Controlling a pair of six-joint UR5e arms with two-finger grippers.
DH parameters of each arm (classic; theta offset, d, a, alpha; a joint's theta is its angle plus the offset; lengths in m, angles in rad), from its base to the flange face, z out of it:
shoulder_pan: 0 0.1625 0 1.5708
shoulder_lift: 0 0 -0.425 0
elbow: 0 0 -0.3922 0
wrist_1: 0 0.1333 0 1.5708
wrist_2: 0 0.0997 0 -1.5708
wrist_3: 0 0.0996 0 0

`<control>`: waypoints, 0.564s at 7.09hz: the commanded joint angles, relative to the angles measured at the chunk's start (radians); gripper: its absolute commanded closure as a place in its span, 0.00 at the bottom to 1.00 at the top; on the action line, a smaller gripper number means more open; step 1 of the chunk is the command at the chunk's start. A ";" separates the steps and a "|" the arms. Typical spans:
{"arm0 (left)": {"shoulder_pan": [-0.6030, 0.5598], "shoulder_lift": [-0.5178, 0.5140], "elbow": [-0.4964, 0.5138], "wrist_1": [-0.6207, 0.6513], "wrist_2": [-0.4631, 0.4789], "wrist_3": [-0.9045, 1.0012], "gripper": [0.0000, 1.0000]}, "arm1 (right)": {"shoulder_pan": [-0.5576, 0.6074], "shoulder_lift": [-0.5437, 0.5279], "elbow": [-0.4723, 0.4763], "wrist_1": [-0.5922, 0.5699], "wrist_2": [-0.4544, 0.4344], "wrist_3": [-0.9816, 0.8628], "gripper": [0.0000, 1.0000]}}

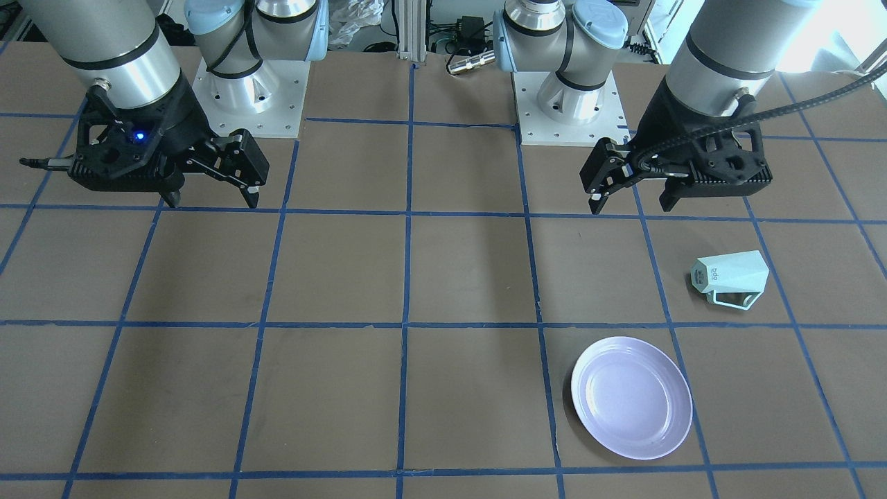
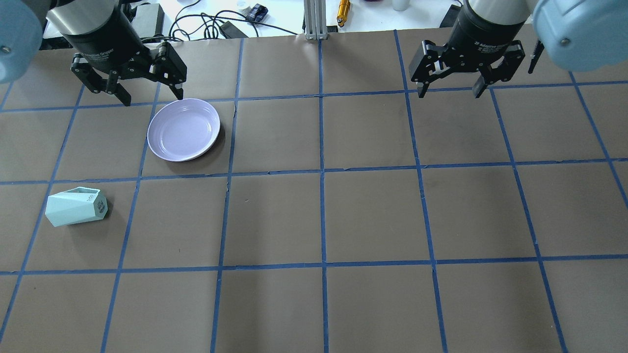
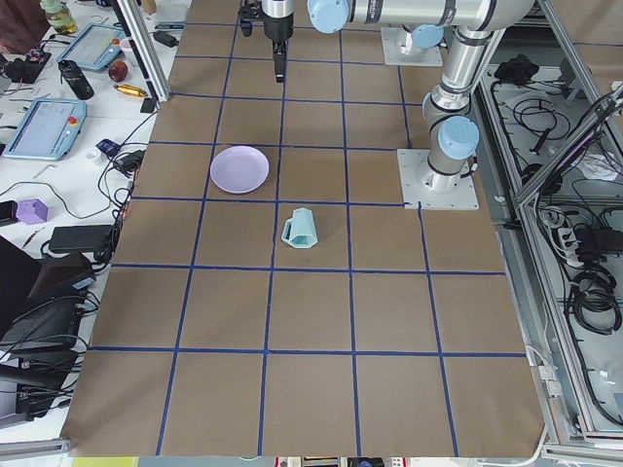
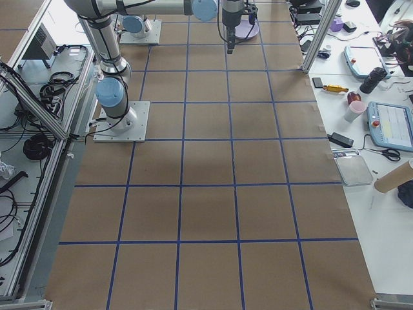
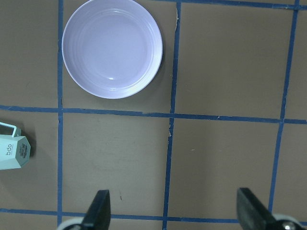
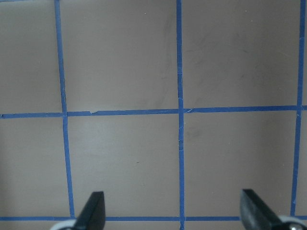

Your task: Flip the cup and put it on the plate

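Cup [image 2: 76,207] lies on its side on the table [image 2: 373,211]. It is near the plate [image 2: 184,129] but clear of it, on the plate's robot-ward side and off toward the robot's left. Printed base points at the table's middle, and the handle sticks out on the plate-ward side. Plate is bare. Left gripper [image 2: 153,98] hovers high up near the plate, jaws wide open, nothing held. Right gripper [image 2: 449,93] is well apart from the plate, across the table, also wide open and empty. Risks, my read:
- Slanted facets give the pads poor purchase, so a closing pinch could squirt or spin the cup.
- A finger landing on the handle would skew the grasp.
- A tilted release on that glossy plate could tip the cup or let it slide.
- Clipping the rim would shove the plate.
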 commanded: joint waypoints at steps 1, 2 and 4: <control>-0.004 0.033 -0.072 0.007 0.002 0.003 0.04 | 0.000 0.000 0.000 0.000 0.001 0.000 0.00; -0.002 0.033 -0.079 0.028 0.007 0.003 0.00 | 0.000 0.000 0.000 0.000 0.000 -0.002 0.00; 0.021 0.027 -0.067 0.015 0.019 0.005 0.00 | 0.000 0.000 0.000 0.000 0.001 0.000 0.00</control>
